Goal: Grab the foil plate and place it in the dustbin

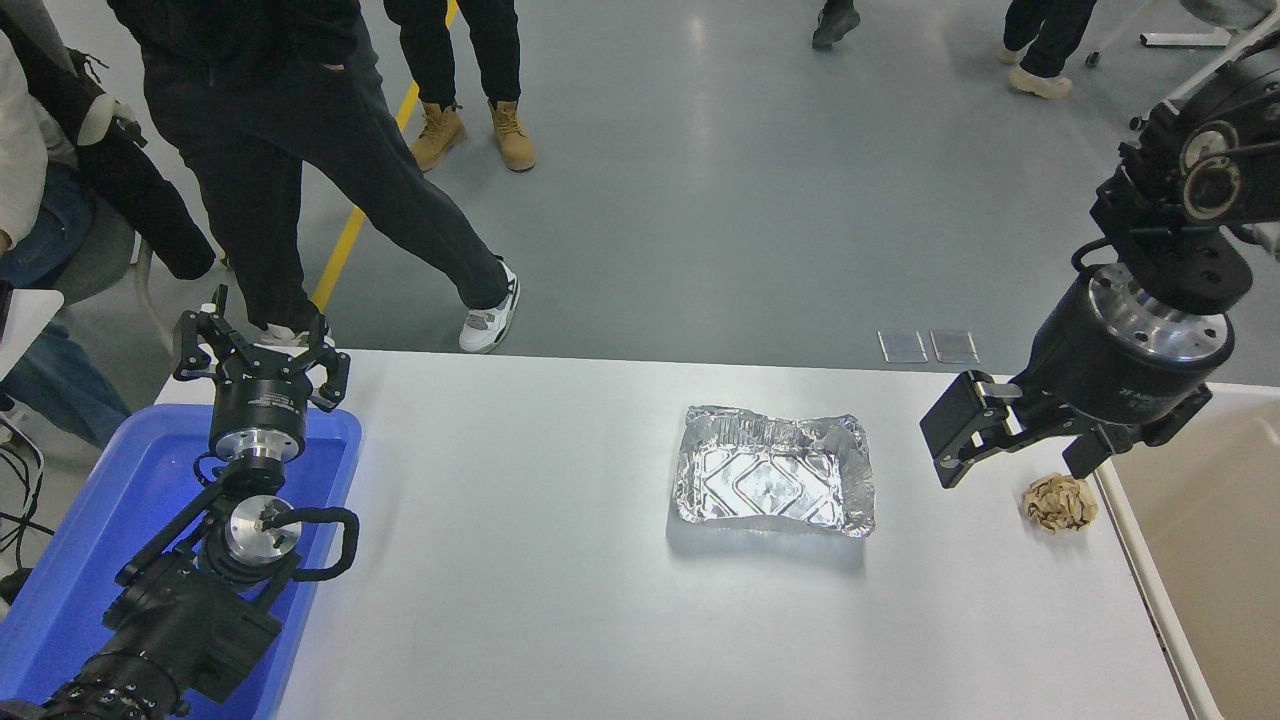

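Observation:
The foil plate (773,471), a shiny silver tray with a crinkled rim, lies flat on the white table (520,600) right of centre. My right gripper (1010,450) hangs open above the table, to the right of the plate and apart from it, with nothing between its fingers. The dustbin (1215,540), beige with a pale rim, stands against the table's right edge, partly cut off by the picture's edge. My left gripper (262,352) is parked open at the table's far left corner, above the blue tub.
A small crumpled tan paper wad (1059,502) lies near the table's right edge, just below the right gripper. A blue plastic tub (90,520) sits at the left under the left arm. People walk and stand beyond the far edge (300,150); a chair (250,60) stands behind.

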Motion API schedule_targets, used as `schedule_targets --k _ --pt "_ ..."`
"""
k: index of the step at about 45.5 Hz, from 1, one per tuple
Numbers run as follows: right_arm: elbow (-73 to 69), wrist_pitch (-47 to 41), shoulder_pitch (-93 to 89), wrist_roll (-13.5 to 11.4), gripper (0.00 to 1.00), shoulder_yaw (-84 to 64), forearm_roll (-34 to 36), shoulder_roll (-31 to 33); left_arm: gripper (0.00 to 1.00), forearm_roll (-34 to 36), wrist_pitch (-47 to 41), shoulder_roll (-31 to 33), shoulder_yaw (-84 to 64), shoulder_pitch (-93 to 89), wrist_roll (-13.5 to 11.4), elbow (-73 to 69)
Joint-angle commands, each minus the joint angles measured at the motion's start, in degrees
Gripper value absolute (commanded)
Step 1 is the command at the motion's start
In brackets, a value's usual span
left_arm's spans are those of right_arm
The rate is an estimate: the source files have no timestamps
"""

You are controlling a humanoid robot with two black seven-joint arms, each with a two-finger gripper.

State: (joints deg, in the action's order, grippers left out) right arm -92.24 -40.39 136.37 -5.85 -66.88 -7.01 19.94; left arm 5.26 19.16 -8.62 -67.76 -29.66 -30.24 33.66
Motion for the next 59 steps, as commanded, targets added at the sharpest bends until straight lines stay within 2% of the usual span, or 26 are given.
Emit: schedule_targets --k 1,6,10,19,29,36,41,59 --pt "10.76 4.8 -8.56 -0.04 1.0 5.27 -0.02 -0.25 0.99 0.01 0.0 0.01 0.0 -0.05 0.0 0.0" --pt "15.42 5.41 -14.63 -0.13 1.0 5.36 -1.08 -1.31 0.99 0.01 0.0 0.01 0.0 0.04 0.0 0.18" --pt "20.34 7.52 -19.72 -0.13 1.0 5.45 -1.78 -4.81 0.99 0.01 0.0 0.01 0.0 0.04 0.0 0.18" --pt "26.85 22.01 -31.06 -0.04 1.0 5.45 -1.96 -10.88 0.99 0.1 0.0 0.01 0.0 0.04 0.0 0.0" --pt "32.91 27.29 -39.59 -0.04 1.0 5.45 -2.13 -14.23 0.99 0.1 0.09 0.01 0.0 0.04 0.0 0.0" --pt "36.78 33.88 -45.74 -0.04 1.0 5.36 -3.45 -14.84 0.99 0.1 0.0 0.01 0.0 0.04 0.0 0.0" --pt "42.22 40.21 -53.55 -0.13 1.0 5.36 -4.94 -17.56 0.99 0.01 0.0 0.01 0.0 -0.05 0.0 0.0" --pt "50.14 41.45 -63.94 -0.13 1.0 5.36 -6.62 -19.77 0.99 0.01 0.0 0.01 0.0 -0.05 0.0 0.0"
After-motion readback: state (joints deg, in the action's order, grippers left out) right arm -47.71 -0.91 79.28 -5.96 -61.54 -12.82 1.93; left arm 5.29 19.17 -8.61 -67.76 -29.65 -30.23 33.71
